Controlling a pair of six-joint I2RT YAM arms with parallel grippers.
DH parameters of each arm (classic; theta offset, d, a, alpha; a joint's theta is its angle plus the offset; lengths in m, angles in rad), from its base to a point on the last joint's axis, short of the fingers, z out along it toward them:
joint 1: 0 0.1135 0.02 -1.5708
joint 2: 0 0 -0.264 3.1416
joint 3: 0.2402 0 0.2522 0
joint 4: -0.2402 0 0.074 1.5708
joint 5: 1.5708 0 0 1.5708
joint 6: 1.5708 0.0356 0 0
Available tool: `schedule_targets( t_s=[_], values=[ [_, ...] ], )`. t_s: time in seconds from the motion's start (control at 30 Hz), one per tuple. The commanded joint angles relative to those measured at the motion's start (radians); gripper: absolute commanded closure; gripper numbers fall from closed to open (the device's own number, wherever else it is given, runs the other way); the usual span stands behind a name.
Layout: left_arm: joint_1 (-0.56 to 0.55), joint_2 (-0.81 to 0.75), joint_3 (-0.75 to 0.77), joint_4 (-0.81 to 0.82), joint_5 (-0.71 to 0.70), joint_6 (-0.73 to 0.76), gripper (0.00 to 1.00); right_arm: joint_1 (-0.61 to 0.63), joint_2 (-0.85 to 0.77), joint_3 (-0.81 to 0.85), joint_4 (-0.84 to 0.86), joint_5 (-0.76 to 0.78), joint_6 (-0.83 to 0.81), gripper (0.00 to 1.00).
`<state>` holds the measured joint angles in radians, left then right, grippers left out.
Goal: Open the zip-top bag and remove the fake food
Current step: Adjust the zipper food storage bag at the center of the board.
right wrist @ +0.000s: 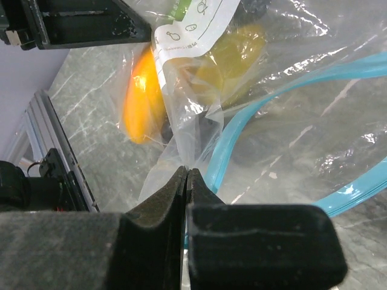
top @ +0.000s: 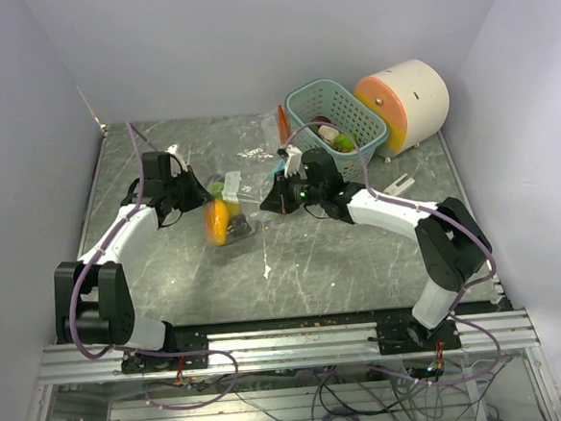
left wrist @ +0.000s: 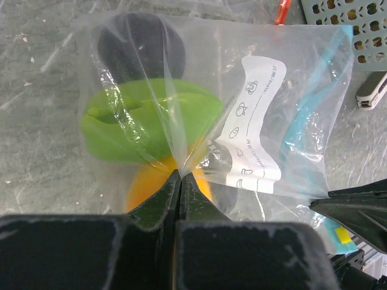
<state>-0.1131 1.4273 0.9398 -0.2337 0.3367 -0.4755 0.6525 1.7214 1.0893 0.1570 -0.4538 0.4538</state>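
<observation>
The clear zip-top bag point(top: 228, 210) hangs stretched between my two grippers above the table. It holds fake food: a green piece point(left wrist: 151, 118), an orange piece point(left wrist: 142, 187) and a dark round piece point(left wrist: 142, 51). My left gripper point(left wrist: 180, 175) is shut on a fold of the bag's film beside the white label point(left wrist: 254, 127); it also shows in the top view point(top: 199, 199). My right gripper point(right wrist: 186, 171) is shut on the film right beside the blue zip strip point(right wrist: 242, 127), which curves open; it also shows in the top view point(top: 270, 201). The orange piece point(right wrist: 144, 99) shows through the bag.
A teal basket point(top: 304, 101) with several toys stands at the back right. A big cream cylinder with an orange face point(top: 410, 100) lies right of it. A small white object point(top: 400, 185) lies near the right arm. White walls close in the table on three sides.
</observation>
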Motion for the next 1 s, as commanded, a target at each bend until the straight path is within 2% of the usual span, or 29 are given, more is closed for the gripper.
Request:
schedule_targets(
  t_s=[0.0,0.3,0.53,0.57,0.67,0.73,0.77,0.87,0.9,0.97],
  values=[
    [0.031,-0.012,0.003,0.015,-0.066,0.021,0.93,-0.016,-0.052,-0.036,-0.083,0.0,-0.046,1.0],
    [0.088,-0.016,0.004,-0.035,-0.127,0.043,0.93,-0.09,-0.156,-0.168,-0.105,-0.007,-0.05,1.0],
    [0.095,-0.003,-0.009,0.001,-0.037,0.015,0.93,-0.106,-0.152,-0.186,-0.061,-0.038,-0.035,1.0],
    [0.095,-0.001,-0.01,0.002,-0.031,0.013,0.93,-0.106,-0.142,-0.18,-0.04,-0.039,-0.024,0.97],
    [0.095,-0.004,-0.015,0.002,-0.019,0.015,0.93,-0.105,-0.088,-0.128,0.012,-0.027,0.004,0.71],
    [0.095,-0.007,-0.019,0.006,0.006,0.023,0.93,-0.103,-0.038,-0.065,0.024,0.003,0.016,0.66],
    [0.095,-0.011,-0.023,0.012,0.024,0.026,0.93,-0.103,0.002,-0.031,0.024,0.022,0.019,0.69],
    [0.095,-0.014,-0.043,0.04,0.099,0.032,0.93,-0.102,0.102,0.069,-0.002,0.077,0.031,0.94],
    [0.095,-0.012,-0.046,0.053,0.136,0.033,0.93,-0.102,0.129,0.095,-0.006,0.079,0.036,0.99],
    [0.095,0.002,-0.048,0.069,0.198,0.041,0.93,-0.102,0.176,0.126,-0.001,0.073,0.047,1.0]
  ],
)
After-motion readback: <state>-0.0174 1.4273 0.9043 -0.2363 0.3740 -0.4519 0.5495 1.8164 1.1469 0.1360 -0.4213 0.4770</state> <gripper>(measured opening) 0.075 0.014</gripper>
